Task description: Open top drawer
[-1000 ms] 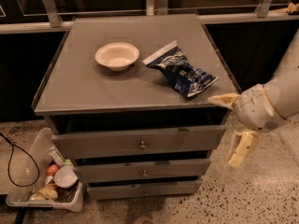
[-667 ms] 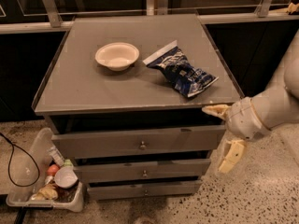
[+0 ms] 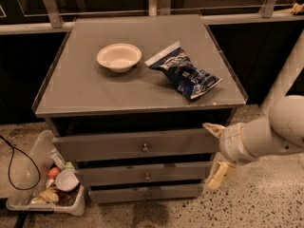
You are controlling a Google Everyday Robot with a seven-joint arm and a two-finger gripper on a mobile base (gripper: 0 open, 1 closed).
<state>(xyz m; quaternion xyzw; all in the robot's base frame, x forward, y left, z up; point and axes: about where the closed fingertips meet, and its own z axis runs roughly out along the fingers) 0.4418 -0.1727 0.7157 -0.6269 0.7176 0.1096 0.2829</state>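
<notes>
While the top drawer (image 3: 104, 147) looks shut just left of my claw (image 3: 216, 152), whose fingers stand spread apart and empty at the drawer's right end, I judge nothing done yet: reaching its knob (image 3: 145, 148), further left, and pulling are both left to do.

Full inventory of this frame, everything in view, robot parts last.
Grey flat-topped cabinet: 1, grey, centre.
White round bowl: 1, white, on cabinet, left of bag.
Crumpled blue-and-white snack bag: 1, on cabinet, right.
Wide grey top drawer: 1, grey, metal knob, under cabinet top.
Lower grey drawers: 2, grey, beneath top drawer.
Clear plastic bin: 1, floor left, mixed items inside.
Black cable: 1, floor far left.
Gripper: 1, cream, open, at top drawer's right end.
</notes>
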